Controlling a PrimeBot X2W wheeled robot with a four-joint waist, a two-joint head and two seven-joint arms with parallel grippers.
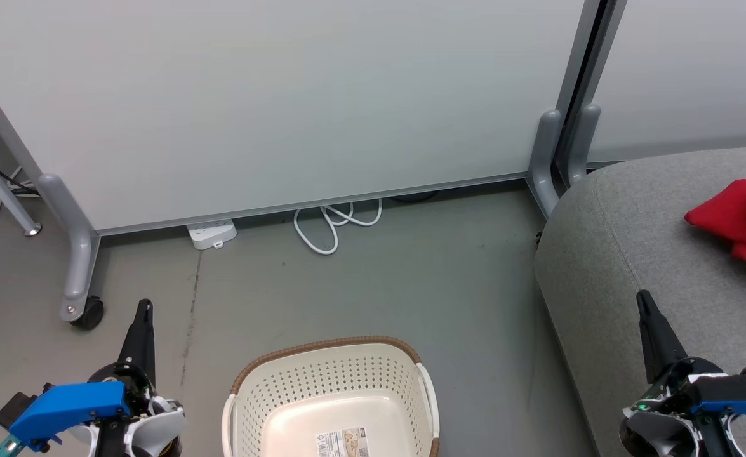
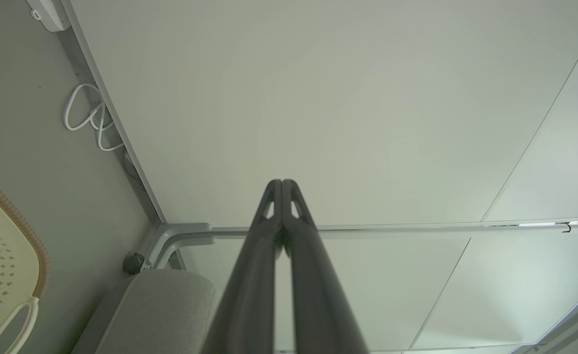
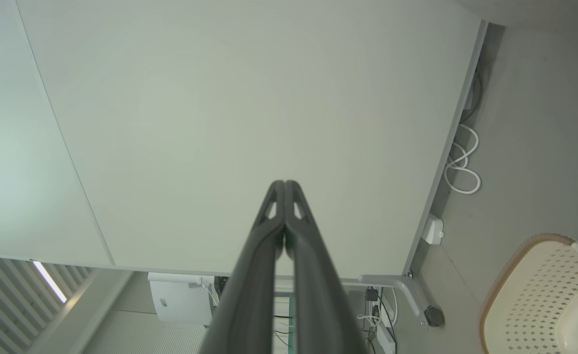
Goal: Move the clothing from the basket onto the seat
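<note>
Clothing (image 1: 728,219) on seat (image 1: 633,254); left gripper (image 1: 145,308) and right gripper (image 1: 644,298) closed, empty.

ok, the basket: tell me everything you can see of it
The basket is rounded, cream-white perforated plastic with a brown woven-look rim and white handles at both sides. It stands upright on the grey floor, left of the seat and apart from it. A barcode sticker lies on its inner bottom; no garment shows in the visible part. Its near end is cut off by the picture edge.
</note>
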